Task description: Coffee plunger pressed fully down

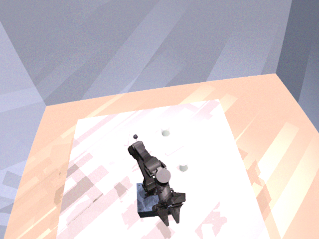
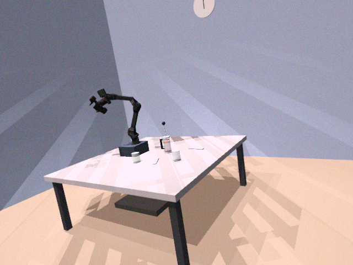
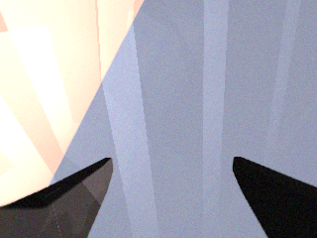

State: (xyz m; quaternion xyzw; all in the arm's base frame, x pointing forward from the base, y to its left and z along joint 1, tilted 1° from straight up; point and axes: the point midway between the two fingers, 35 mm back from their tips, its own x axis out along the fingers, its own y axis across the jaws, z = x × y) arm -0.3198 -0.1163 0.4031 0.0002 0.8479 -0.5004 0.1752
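The claw (image 1: 172, 223) (image 2: 94, 107) (image 3: 171, 163) is found spread, its 2 fingers well apart with nothing held between them. It is carried high above the white table (image 1: 239, 205) (image 2: 113, 178), clear of contact. Below it, the arm is supported by a dark blue base (image 1: 141, 206) (image 2: 124, 150). Well apart from the claw, past the base, the coffee press (image 2: 166, 146) is seen upright, with its plunger knob (image 1: 135, 136) (image 2: 163, 123) raised above the body; pressing is not completed. Lower than the claw, 1 glass (image 1: 183, 167) (image 2: 135, 158) is placed near the base, and 1 farther glass (image 1: 165, 132) (image 2: 176, 156) is placed near the press
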